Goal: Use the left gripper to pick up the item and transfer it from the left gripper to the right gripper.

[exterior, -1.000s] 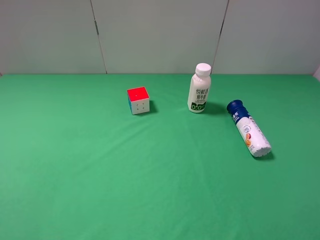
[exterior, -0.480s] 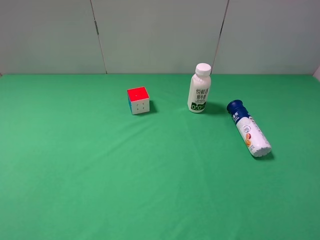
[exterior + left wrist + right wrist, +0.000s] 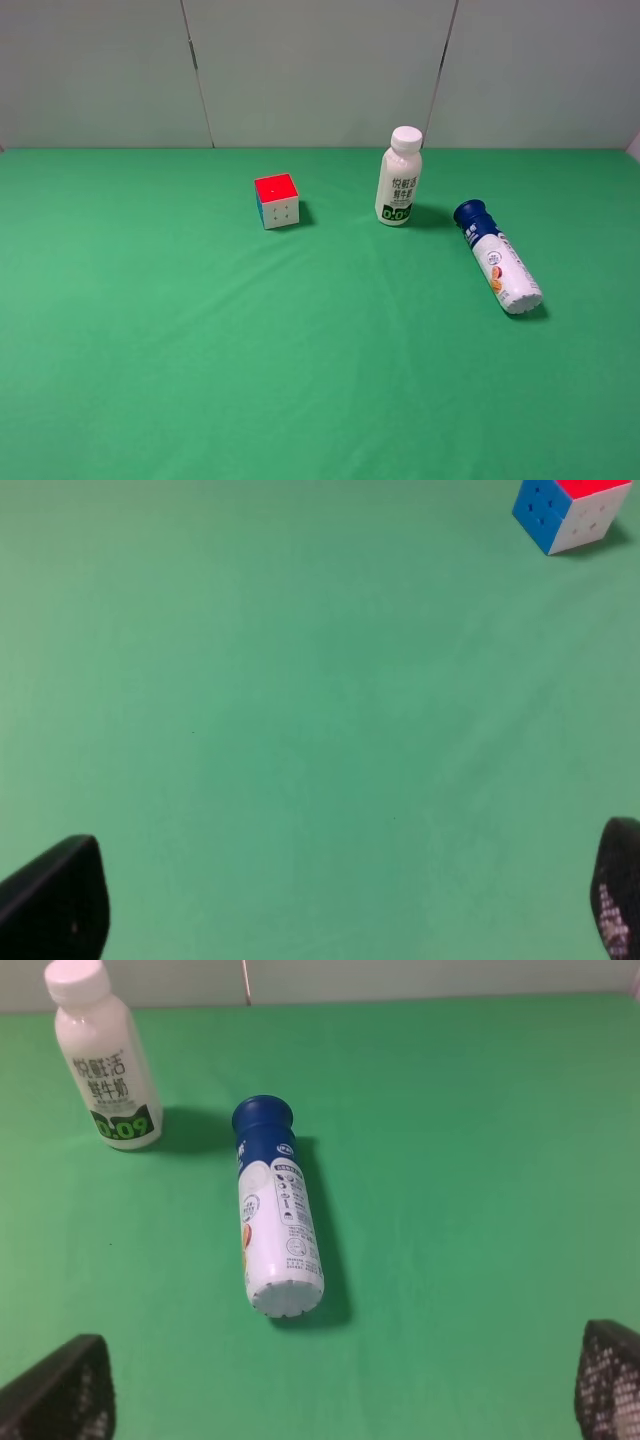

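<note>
The item, a white bottle with a dark-blue cap [image 3: 497,259], lies on its side on the green cloth at the right, cap pointing away. It also shows in the right wrist view [image 3: 276,1222]. Neither arm shows in the exterior high view. My left gripper [image 3: 340,900] is open and empty over bare cloth, only its two black fingertips [image 3: 55,900] in view. My right gripper [image 3: 345,1380] is open and empty, its fingertips [image 3: 60,1388] well short of the item.
A white-capped bottle marked 0.0 [image 3: 398,178] stands upright just left of the item, also in the right wrist view [image 3: 105,1072]. A red-topped puzzle cube [image 3: 276,200] sits at centre left, and in the left wrist view [image 3: 572,512]. A grey wall stands behind the table.
</note>
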